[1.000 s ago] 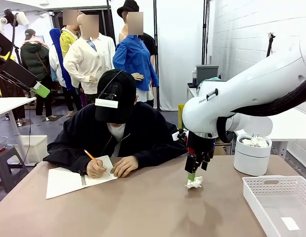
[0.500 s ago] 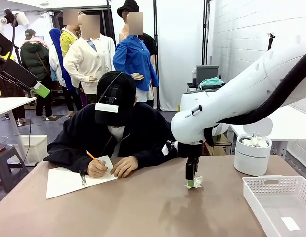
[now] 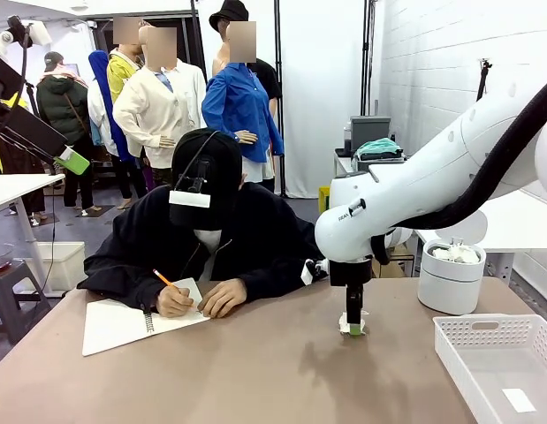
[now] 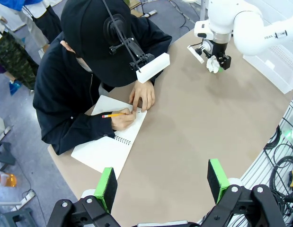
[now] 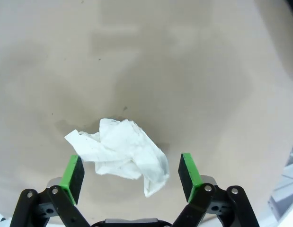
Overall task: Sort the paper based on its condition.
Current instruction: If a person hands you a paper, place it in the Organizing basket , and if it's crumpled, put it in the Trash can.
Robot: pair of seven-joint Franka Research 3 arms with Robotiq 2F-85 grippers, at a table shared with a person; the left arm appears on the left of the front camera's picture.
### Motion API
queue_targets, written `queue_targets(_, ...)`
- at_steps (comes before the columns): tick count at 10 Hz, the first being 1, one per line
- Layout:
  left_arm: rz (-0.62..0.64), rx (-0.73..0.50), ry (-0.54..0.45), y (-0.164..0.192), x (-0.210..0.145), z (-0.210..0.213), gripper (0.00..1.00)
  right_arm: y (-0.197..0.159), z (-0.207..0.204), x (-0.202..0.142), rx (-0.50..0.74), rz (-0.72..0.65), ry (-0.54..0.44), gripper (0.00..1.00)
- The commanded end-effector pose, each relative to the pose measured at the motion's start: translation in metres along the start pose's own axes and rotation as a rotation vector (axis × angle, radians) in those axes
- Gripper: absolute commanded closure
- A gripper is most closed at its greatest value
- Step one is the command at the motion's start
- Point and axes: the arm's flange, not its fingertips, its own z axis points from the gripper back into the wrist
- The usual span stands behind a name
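Creased white paper wad (image 5: pixel 121 152) between spread hand (image 5: pixel 131 174) pads

The right gripper (image 3: pixel 354 328) was pointed straight down, jaws spread wide. The left gripper (image 4: pixel 161 182) was held high, jaws apart.

paper wad (image 3: pixel 346 327) mostly hidden behind right pincer (image 3: pixel 353 329), white basket (image 3: pixel 501 362) cut by frame edge
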Motion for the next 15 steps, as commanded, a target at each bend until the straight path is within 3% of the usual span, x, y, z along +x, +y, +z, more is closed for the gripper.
queue_targets(1, 0.001, 0.003, 0.000, 0.0004, 0.0000, 0.0006, 0.00, 0.0004, -0.0062, 0.0043, 0.089, 0.050, -0.020, 0.00)
queue_targets(3, 0.001, 0.003, 0.000, 0.0004, 0.0000, 0.0006, 0.00, 0.0013, -0.0074, 0.0030, 0.117, 0.022, -0.055, 0.00)
queue_targets(4, 0.001, 0.003, 0.000, 0.0004, 0.0000, 0.0006, 0.00, 0.0037, -0.0105, 0.0027, 0.058, 0.028, -0.010, 0.00)
queue_targets(10, 0.001, 0.003, 0.000, 0.0004, 0.0000, 0.0006, 0.00, 0.0037, -0.0105, 0.0027, 0.058, 0.028, -0.010, 0.00)
queue_targets(14, 0.001, 0.003, 0.000, 0.0004, 0.0000, 0.0006, 0.00, 0.0022, -0.0077, 0.0033, 0.131, -0.013, -0.037, 0.74)
queue_targets(15, 0.001, 0.003, 0.000, 0.0004, 0.0000, 0.0006, 0.00, 0.0008, -0.0043, 0.0025, 0.072, 0.015, -0.027, 0.74)
